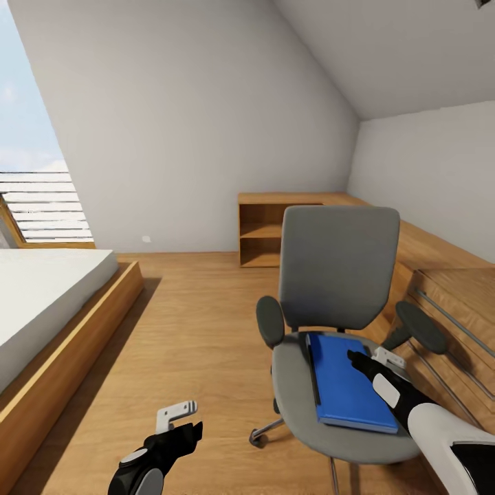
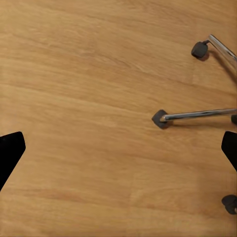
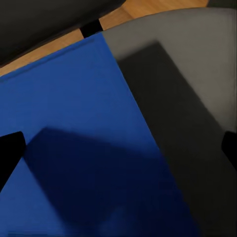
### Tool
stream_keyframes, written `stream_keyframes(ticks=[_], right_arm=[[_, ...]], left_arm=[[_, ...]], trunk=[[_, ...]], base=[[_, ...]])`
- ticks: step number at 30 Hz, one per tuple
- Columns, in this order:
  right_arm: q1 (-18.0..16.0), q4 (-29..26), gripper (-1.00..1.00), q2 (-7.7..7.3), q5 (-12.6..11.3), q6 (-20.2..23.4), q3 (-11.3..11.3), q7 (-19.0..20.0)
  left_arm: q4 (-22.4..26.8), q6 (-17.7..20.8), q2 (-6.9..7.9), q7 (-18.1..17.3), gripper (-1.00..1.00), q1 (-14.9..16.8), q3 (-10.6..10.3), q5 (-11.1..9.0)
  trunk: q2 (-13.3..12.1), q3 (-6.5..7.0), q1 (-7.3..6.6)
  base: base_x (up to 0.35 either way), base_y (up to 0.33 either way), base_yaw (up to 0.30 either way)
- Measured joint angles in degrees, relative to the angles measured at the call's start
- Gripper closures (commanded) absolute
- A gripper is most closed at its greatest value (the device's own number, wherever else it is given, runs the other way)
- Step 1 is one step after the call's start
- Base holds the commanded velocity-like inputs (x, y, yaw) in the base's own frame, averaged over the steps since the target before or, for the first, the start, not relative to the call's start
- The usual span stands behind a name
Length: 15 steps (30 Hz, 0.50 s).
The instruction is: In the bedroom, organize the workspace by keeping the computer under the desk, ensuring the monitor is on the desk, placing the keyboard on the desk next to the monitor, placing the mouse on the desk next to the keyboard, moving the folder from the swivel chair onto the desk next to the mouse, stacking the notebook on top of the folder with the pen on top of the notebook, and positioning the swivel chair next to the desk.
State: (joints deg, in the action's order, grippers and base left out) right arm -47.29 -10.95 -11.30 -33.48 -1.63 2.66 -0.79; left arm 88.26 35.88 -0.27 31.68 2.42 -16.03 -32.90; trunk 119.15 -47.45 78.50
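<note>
The grey swivel chair (image 1: pixel 340 275) stands on the plank floor at centre right. The blue folder (image 1: pixel 347 381) with its black spine lies flat on the seat (image 3: pixel 192 98). My right gripper (image 1: pixel 372 358) hovers open just above the folder's right edge. In the right wrist view the right gripper (image 3: pixel 118 150) spans the border of the folder (image 3: pixel 74 128) and the seat. My left gripper (image 1: pixel 183 421) is open over bare floor, left of the chair. Under the left gripper (image 2: pixel 118 150) the chair's metal base (image 2: pixel 197 114) and casters show. The desk, monitor, keyboard, mouse, notebook, pen and computer are out of view.
A bed on a wooden platform (image 1: pixel 62 323) fills the left side under a skylight (image 1: pixel 34 199). Low wooden cabinets (image 1: pixel 268 230) run along the back wall and the right wall (image 1: pixel 447 289), close behind the chair. Open floor (image 1: pixel 199 316) lies between bed and chair.
</note>
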Motion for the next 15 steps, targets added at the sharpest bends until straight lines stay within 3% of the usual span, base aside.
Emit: stream_keyframes(ticks=[8,15], right_arm=[[0.0,-0.1,-1.00,-0.02,-0.1,0.0,-0.6,0.0],[0.0,-0.1,-1.00,-0.02,-0.1,0.0,-0.6,0.1]], left_arm=[[0.0,-0.1,-0.08,0.1,-1.00,0.0,-0.2,0.2],[0.0,-0.1,-0.09,0.1,-1.00,0.0,-0.2,0.2]], trunk=[[0.0,0.00,0.02],[0.0,0.00,0.00]], base=[[-0.225,0.000,0.000],[-0.068,0.000,0.000]])
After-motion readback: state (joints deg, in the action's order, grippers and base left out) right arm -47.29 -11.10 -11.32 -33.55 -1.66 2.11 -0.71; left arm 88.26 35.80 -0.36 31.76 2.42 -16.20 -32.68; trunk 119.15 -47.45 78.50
